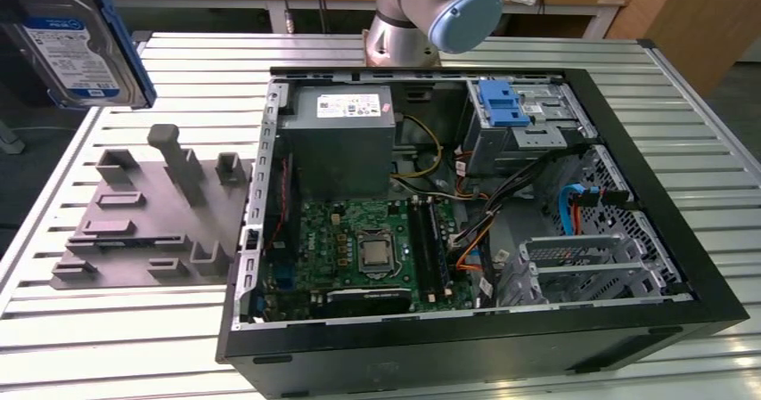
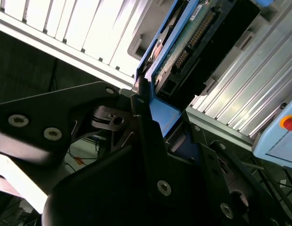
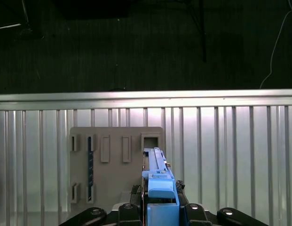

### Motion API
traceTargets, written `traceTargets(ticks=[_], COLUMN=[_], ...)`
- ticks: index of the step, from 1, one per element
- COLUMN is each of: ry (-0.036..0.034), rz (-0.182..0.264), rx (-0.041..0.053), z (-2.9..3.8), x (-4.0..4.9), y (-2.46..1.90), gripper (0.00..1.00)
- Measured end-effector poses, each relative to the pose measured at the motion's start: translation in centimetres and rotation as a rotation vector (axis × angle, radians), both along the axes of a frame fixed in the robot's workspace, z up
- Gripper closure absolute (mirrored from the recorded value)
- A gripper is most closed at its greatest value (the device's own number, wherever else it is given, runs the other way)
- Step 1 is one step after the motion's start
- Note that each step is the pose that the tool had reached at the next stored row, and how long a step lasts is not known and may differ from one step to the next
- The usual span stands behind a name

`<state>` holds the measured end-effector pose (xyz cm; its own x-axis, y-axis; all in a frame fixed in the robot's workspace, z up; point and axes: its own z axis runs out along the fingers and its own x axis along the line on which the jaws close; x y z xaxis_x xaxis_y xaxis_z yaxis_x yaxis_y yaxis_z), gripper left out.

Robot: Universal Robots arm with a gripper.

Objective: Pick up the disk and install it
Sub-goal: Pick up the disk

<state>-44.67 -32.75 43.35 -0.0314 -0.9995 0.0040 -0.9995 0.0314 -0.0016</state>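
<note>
The disk [image 1: 71, 44], a silver hard drive with a white-and-blue label and blue rails, hangs in the air at the exterior view's upper left, above the table's far corner. In the first wrist view the disk [image 3: 159, 186] shows edge-on with its blue rail toward the camera, and my gripper [image 3: 160, 212] is shut on it from both sides. In the second wrist view the disk [image 2: 183, 42] shows its connector edge, clamped between the black fingers [image 2: 145, 117] of my gripper [image 2: 169, 125]. It stands clear of the open computer case [image 1: 678, 315].
A grey slotted fixture [image 1: 155, 213] lies on the slatted metal table [image 1: 119, 346] beside the case; the same fixture [image 3: 115, 165] sits under the disk. Inside the case are a grey power-supply box [image 1: 345, 115], a motherboard [image 1: 369, 253], a blue latch [image 1: 505, 106] and drive cages [image 1: 583, 262]. The arm's base [image 1: 429, 12] stands behind.
</note>
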Motion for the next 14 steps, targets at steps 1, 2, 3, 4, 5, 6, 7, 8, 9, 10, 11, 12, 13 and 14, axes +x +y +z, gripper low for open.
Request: traceTargets(ticks=[1,2,3,4,5,6,7,8,9,10,11,12,13,14], ry=[0.0,0.0,0.0,0.0,0.0,0.0,0.0,-0.0001,0.0,0.0,0.0001,0.0,0.0,0.0001], rz=[0.0,0.0,0.0,0.0,0.0,0.0,0.0,0.0,0.0,0.0,0.0,0.0,0.0,0.0], rx=[0.0,0.0,0.0,0.0,0.0,0.0,0.0,0.0,0.0,0.0,0.0,0.0,0.0,0.0], z=[0.07,0.14,0.21,0.3,0.38,0.49,0.59,0.69,0.78,0.88,0.97,1.05,1.14,1.23], x=[0.0,0.0,0.0,0.0,0.0,0.0,0.0,0.0,0.0,0.0,0.0,0.0,0.0,0.0], y=[0.0,0.0,0.0,0.0,0.0,0.0,0.0,0.0,0.0,0.0,0.0,0.0,0.0,0.0], gripper=[0.64,0.64,0.64,0.64,0.64,0.64,0.64,0.64,0.64,0.64,0.64,0.64,0.64,0.64])
